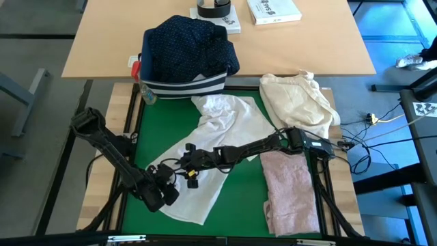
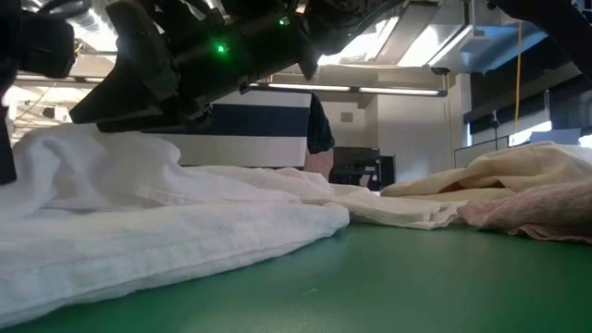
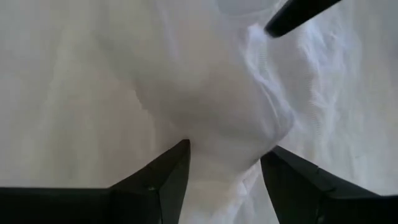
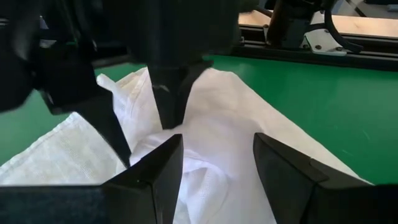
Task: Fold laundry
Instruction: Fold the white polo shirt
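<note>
1. White cotton is the work item: the white shirt (image 1: pixel 205 147) is spread diagonally on the green mat (image 1: pixel 242 198), from the near-left corner up toward the navy striped bin (image 1: pixel 184 85).
2. Nearest, the left gripper (image 1: pixel 166 183) is low over the shirt's near end. In the left wrist view its fingers (image 3: pixel 165 186) are parted, with a raised fold of white cloth bulging between them; no pinch is evident, so a release or a re-grip is judged likely.
3. Just beyond it, the right gripper (image 1: pixel 193 162) is held above the same shirt. Its fingers (image 4: pixel 155 171) are seen apart, over a cloth ridge without being closed on it.
4. Step in hand, as judged: the white shirt is being flattened and gathered for its first fold; nothing on it looks folded yet.
5. Next move calls for: an edge or hem pinched through one layer only, by both grippers, then lifted and carried across. Bunching at the centre is the risk.
6. To the right, the pale pink top (image 1: pixel 290 188) is lying on the mat, apparently already folded.
7. Farther off, the cream cloth bundle (image 1: pixel 297 99) is left at the far-right corner.
8. Farthest, the navy dotted shirt (image 1: pixel 188 44) is heaped on top of the bin, untouched.
</note>
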